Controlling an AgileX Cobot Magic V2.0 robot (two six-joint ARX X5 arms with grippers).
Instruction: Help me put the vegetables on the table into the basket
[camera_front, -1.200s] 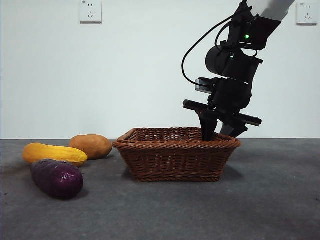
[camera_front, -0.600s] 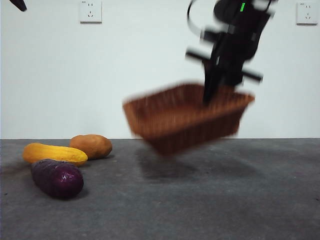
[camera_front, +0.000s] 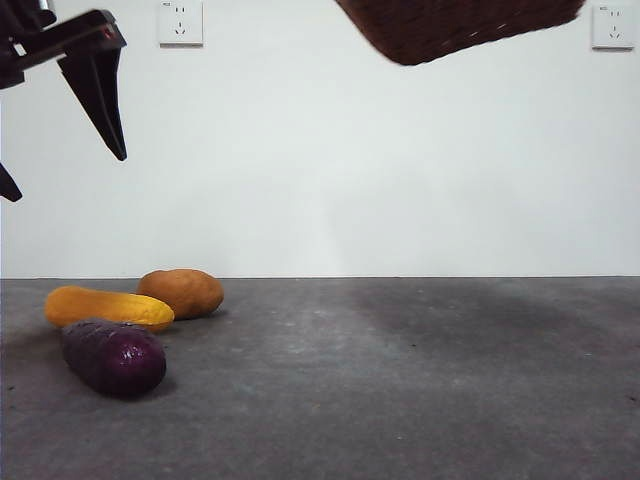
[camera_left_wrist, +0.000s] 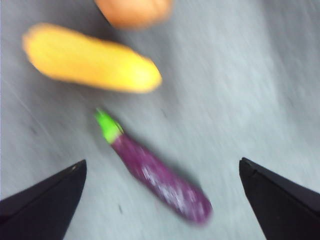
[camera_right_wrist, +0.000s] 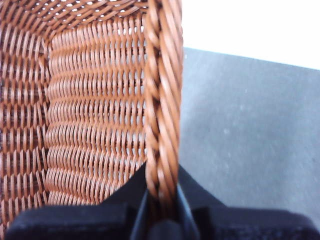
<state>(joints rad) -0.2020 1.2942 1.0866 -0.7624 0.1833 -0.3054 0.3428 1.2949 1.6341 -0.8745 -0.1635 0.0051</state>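
The yellow corn cob, the orange-brown potato and the dark purple eggplant lie on the grey table at the left. My left gripper hangs open high above them. Its wrist view shows the corn, the potato and the eggplant below the open left gripper. My right gripper is shut on the braided rim of the wicker basket. The basket hangs tilted in the air at the top right, only its underside in view.
A white wall with two sockets stands behind the table. The table's far edge runs level across the front view.
The right gripper has lifted the basket off the table, up to the top of the picture. The left gripper has come down into view at the top left, above the vegetables.
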